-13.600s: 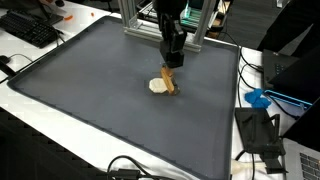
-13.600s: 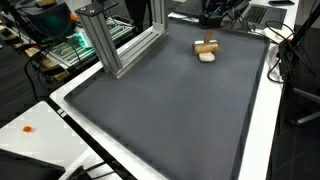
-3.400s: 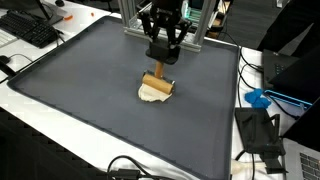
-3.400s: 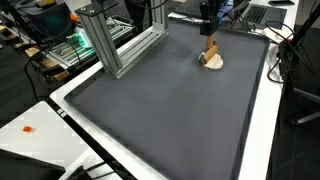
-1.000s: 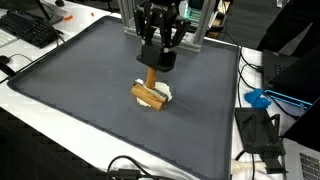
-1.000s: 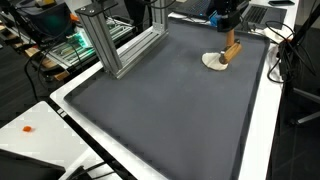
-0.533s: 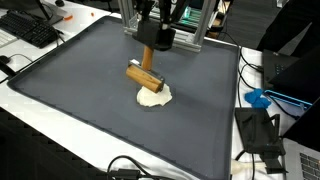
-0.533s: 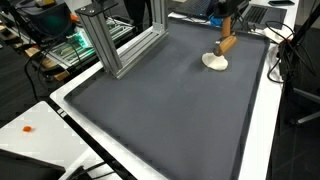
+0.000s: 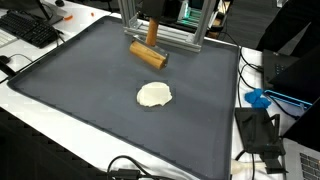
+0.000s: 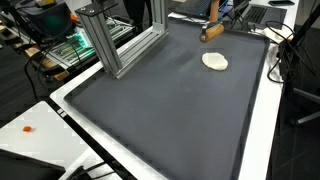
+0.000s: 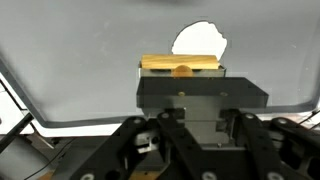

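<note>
In an exterior view the nearest thing is a loop of black cable (image 9: 125, 168) at the front rim of the dark grey mat (image 9: 80, 95), well to the near side of the dough disc (image 9: 153, 95). Between that rim and the dough disc the mat lies bare. It is also bare on the side of the dough disc toward the black keyboard (image 9: 30, 28), so the widest open room is there. On the opposite side the mat's raised edge runs closer to the dough disc. Past that edge a blue object (image 9: 258, 98) and some dark gear sit on the white table. The dough disc is pale, flat and roughly round, and lies alone on the mat with nothing touching it.

Beyond the dough disc and above it hangs the wooden roller (image 9: 148, 50), clear of the mat and apart from the dough. Its bar is tilted and its handle runs up out of the picture. The wrist view shows the gripper (image 11: 180, 74) clamped tight on that handle, the bar lying crosswise under the fingers and the dough disc showing past it. In both exterior views the wooden roller is on the far side of the dough disc, close to the mat's far rim. Farther off than the dough disc, the aluminium frame (image 9: 165, 32) stands along the mat's far edge.
</note>
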Tool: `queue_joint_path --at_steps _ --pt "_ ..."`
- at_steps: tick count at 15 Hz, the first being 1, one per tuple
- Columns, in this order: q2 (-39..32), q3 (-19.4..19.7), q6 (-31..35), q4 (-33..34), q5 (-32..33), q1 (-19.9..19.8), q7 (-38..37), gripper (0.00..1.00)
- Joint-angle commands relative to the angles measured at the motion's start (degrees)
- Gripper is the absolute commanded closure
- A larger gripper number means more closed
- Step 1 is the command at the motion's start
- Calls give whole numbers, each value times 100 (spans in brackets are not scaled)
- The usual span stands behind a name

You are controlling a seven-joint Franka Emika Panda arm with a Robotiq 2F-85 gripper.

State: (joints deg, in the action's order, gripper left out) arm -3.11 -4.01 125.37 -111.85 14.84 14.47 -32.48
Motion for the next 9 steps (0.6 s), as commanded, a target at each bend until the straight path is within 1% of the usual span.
queue_joint_path --at_steps 1,6,9 --pt "570 -181 -316 -384 -78 -192 97 78" --pt "1215 -276 -474 -975 -294 -356 183 78" --pt "1639 -306 -541 -1378 -508 -452 375 78"
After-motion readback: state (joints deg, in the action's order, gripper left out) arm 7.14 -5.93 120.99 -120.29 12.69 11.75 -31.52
